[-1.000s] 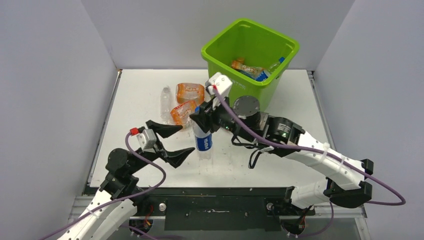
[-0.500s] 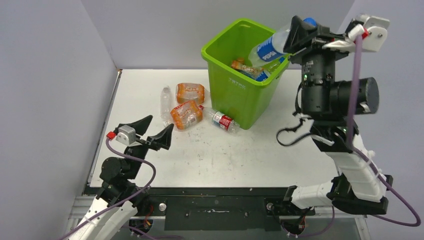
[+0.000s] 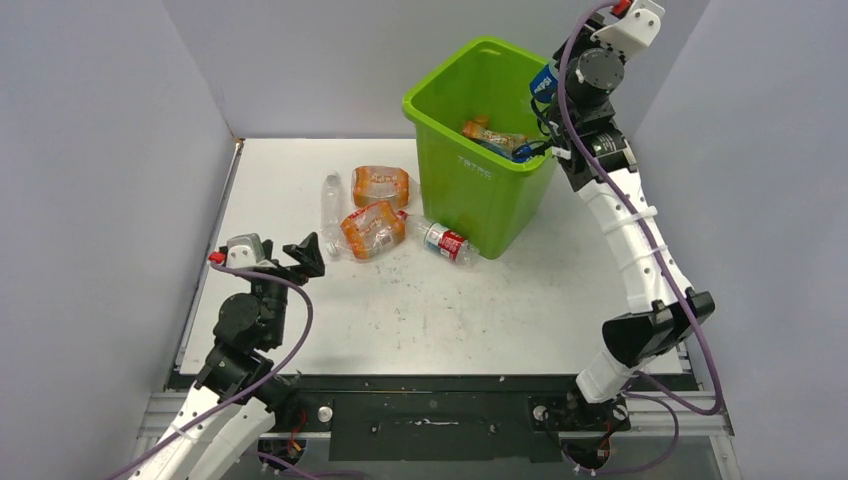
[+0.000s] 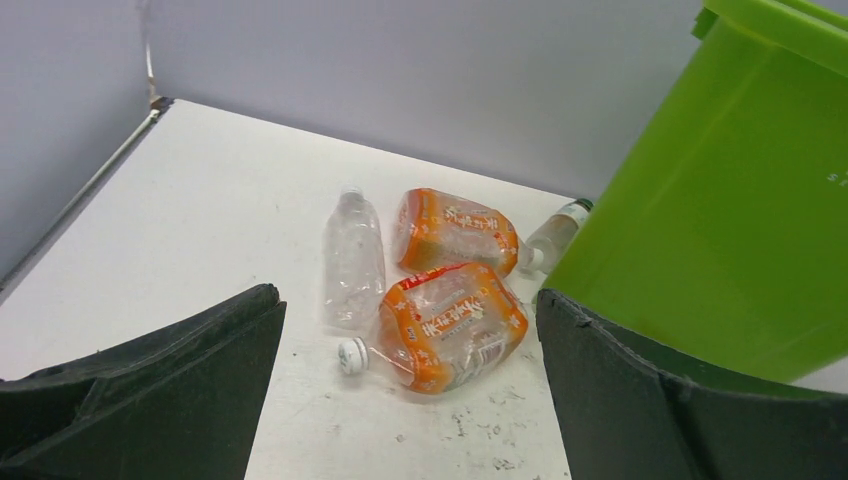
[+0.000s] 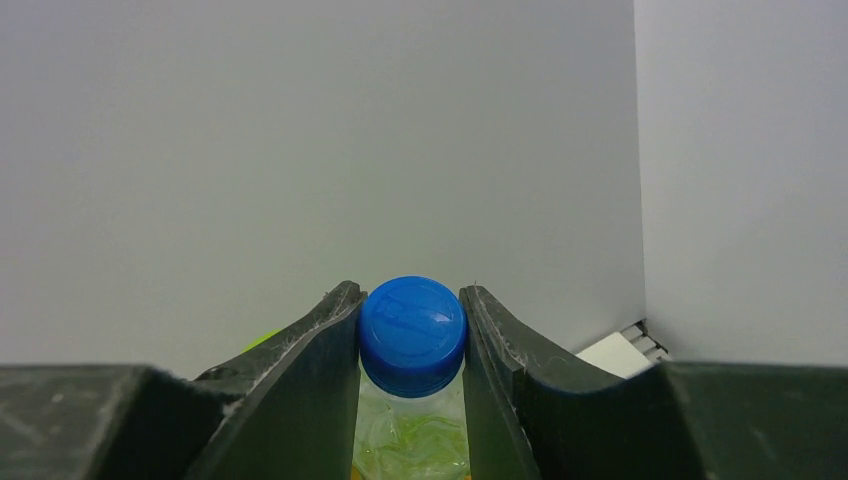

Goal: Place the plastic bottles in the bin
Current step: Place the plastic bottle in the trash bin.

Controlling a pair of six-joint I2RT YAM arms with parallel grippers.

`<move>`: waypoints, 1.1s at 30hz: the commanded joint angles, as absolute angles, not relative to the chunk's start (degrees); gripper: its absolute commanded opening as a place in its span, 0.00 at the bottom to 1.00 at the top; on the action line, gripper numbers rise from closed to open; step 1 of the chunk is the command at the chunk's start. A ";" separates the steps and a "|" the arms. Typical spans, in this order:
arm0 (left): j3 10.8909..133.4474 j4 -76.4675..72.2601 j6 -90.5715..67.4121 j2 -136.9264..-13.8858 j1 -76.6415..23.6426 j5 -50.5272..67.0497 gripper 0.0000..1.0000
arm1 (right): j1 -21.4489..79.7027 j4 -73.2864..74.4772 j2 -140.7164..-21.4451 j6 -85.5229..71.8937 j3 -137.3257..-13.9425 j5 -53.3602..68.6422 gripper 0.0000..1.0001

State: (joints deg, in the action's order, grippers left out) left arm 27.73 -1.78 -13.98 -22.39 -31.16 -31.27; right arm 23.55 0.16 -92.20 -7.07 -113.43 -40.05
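- My right tool (image 5: 410, 292) is closed tight on the neck of a blue-capped bottle (image 5: 412, 325), held high over the right rim of the bin (image 3: 478, 175).
- My left tool (image 4: 407, 300) gapes wide and holds nothing, well off to the bin's near left.
- Other bottles (image 3: 497, 138) lie inside the bin.
- On the desk (image 3: 500, 300) left of the bin lie a far orange bottle (image 3: 380, 185), a near orange bottle (image 3: 368, 228) and a clear bottle (image 3: 331, 205).
- A red-labelled bottle (image 3: 440, 240) lies at the bin's near foot.

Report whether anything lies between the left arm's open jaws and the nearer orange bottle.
Nothing visible does. The nearer orange bottle lies on the table straight ahead of the open left jaws. The clear bottle lies beside it on the left and the bin stands to the right, neither in the line.
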 commanded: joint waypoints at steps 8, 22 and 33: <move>30.10 -1.02 -16.46 -19.69 -29.00 -34.92 0.96 | 13.53 12.04 -99.18 -22.70 -117.26 -25.46 0.81; 29.85 -0.35 -15.61 -21.77 -29.22 -35.95 0.96 | 31.27 8.27 -84.69 -23.72 -112.98 -19.73 0.98; 31.37 2.19 -12.69 -29.61 -29.36 -31.98 0.96 | 39.17 12.29 -65.00 -25.33 -88.39 -2.91 0.96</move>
